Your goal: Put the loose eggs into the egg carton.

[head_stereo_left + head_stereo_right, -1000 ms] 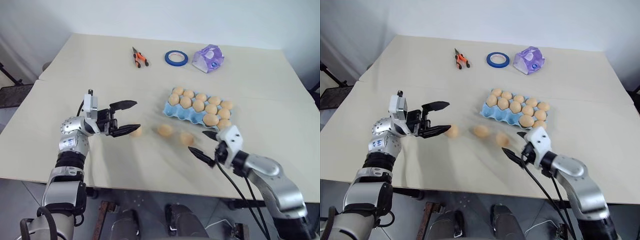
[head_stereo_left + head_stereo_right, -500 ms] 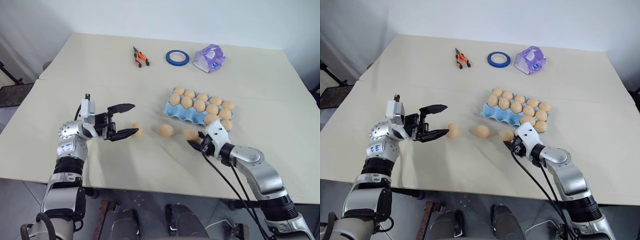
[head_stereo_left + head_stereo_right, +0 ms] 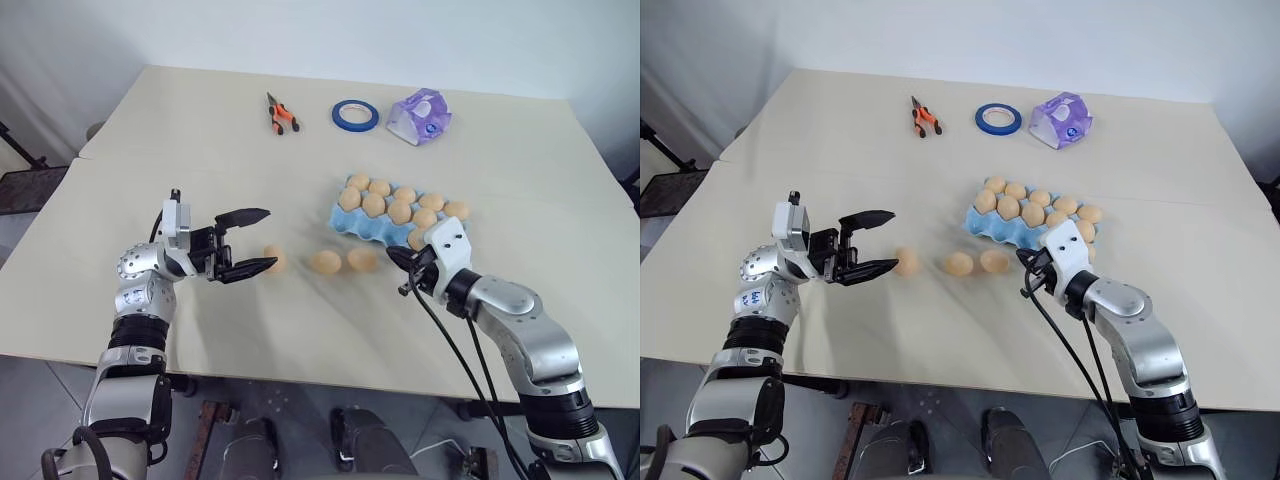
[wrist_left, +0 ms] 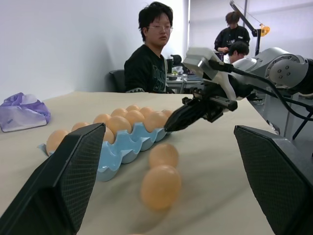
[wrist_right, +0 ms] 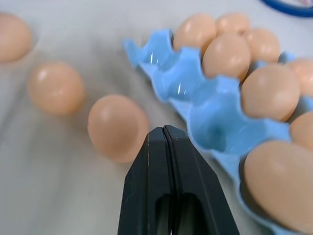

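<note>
Fingers of the left gripper [image 3: 250, 241] stand spread wide and empty above the table [image 3: 150, 140], where they were a second ago, tips just beside the leftmost of the loose eggs [image 3: 273, 260]. Two more eggs [image 3: 325, 262] [image 3: 361, 259] lie in a row to its right; the third has rolled nearer the second than before. The right gripper [image 3: 396, 257], wide open a second ago, is now pinched shut on nothing and has lifted toward the egg carton [image 3: 342, 218], its tips between the third egg and the carton's near edge. The carton sits at centre-right, mostly filled, three near cups bare in the right wrist view.
</note>
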{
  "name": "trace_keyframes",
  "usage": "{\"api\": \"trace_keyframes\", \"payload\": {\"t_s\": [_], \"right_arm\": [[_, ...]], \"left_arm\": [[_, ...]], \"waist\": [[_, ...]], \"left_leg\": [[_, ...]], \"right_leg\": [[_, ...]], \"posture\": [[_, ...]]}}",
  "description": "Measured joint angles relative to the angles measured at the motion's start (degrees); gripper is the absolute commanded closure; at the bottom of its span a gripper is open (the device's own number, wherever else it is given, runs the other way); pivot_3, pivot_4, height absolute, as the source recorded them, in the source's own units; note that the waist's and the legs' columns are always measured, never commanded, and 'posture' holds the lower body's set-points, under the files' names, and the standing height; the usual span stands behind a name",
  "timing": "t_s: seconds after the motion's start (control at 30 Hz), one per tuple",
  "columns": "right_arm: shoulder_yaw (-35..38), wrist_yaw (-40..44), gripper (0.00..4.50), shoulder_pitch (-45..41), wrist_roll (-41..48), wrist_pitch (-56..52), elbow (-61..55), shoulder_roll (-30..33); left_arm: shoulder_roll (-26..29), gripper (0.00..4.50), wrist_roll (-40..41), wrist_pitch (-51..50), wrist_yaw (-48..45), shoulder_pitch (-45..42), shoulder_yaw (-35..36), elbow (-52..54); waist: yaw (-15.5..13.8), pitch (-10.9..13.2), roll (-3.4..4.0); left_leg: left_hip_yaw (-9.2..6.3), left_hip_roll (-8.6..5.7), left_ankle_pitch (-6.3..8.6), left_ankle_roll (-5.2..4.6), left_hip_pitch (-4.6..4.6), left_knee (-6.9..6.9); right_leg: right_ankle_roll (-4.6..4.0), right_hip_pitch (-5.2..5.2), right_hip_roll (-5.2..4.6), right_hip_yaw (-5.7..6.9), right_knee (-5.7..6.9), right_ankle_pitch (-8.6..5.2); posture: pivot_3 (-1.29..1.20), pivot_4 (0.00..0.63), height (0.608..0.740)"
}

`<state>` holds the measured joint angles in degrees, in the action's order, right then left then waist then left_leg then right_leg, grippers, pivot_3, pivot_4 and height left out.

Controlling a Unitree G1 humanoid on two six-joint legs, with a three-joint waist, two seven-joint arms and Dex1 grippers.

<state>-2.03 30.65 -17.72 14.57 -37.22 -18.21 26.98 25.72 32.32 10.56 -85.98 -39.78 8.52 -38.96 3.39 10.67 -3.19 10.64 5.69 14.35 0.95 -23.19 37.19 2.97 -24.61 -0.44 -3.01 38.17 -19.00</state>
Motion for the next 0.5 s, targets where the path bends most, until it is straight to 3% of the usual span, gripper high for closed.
{"api": "trace_keyframes", "payload": {"t_s": [0.37, 0.5], "right_arm": [[-2.16, -1.52, 0.19, -0.02, -0.18, -4.35, -3.27, -0.46], [-3.37, -1.61, 0.05, -0.41, -0.57, -4.32, -2.98, -1.24]], "left_arm": [[-0.14, 0.00, -0.09, 0.00, 0.02, 0.00, 0.13, 0.00], [-0.14, 0.00, -0.10, -0.01, 0.03, 0.01, 0.35, 0.00]], "waist": [[0.01, 0.00, 0.00], [0.07, 0.00, 0.00]], "left_leg": [[0.00, 0.00, 0.00, 0.00, 0.00, 0.00], [0.00, 0.00, 0.00, 0.00, 0.00, 0.00]], "right_leg": [[-0.01, -0.02, 0.00, -0.01, 0.01, 0.00], [-0.01, -0.02, 0.02, 0.00, 0.02, 0.00]], "posture": [[0.00, 0.150, 0.740], [0.00, 0.150, 0.740]]}}
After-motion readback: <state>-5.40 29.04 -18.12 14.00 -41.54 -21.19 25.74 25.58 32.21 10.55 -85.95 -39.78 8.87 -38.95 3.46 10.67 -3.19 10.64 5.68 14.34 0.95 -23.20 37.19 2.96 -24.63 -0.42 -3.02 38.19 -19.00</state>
